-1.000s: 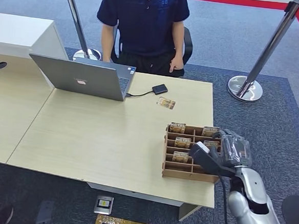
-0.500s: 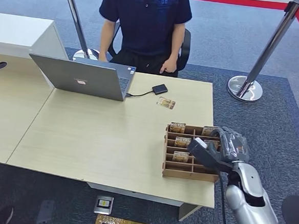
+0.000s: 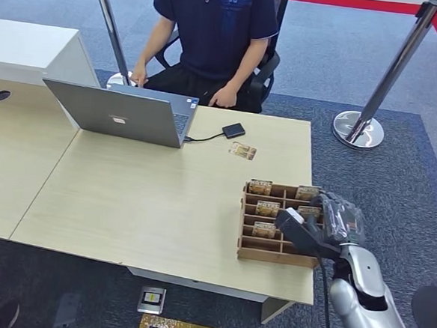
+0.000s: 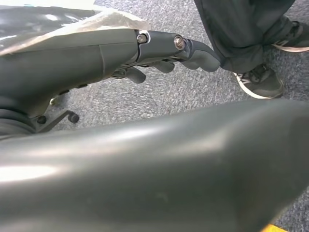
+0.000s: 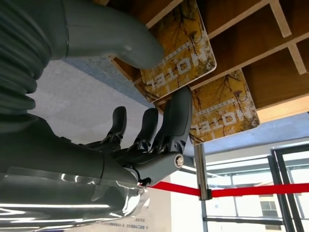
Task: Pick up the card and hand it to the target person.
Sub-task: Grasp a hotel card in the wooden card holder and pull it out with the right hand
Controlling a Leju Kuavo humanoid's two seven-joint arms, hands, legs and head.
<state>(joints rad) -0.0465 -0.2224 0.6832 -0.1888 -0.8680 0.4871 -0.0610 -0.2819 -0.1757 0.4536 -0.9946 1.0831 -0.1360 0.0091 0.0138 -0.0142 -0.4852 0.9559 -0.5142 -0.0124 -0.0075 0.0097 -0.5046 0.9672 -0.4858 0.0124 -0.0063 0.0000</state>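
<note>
A brown cardboard box [image 3: 255,251] with slots stands near the table's right front corner and holds several yellow cards [image 3: 267,209] printed HOTEL. My right hand [image 3: 319,227] reaches into the box from its right side. In the right wrist view its thumb [image 5: 120,46] and a dark finger [image 5: 178,116] pinch one card [image 5: 182,53] that still sits in its slot, with a second card [image 5: 226,111] beside it. One loose card [image 3: 243,151] lies farther back on the table. My left hand [image 4: 160,48] hangs over the carpet, fingers apart and holding nothing.
A person in a dark blue shirt [image 3: 217,29] sits behind the table's far edge, both hands by the lap. A small black device [image 3: 233,130] lies by the loose card. A stanchion base [image 3: 359,129] stands at the right, another [image 3: 123,78] behind the laptop.
The person has turned towards the laptop and drawn one hand along the far table edge. My right hand has stayed at the box, shifting only slightly.
</note>
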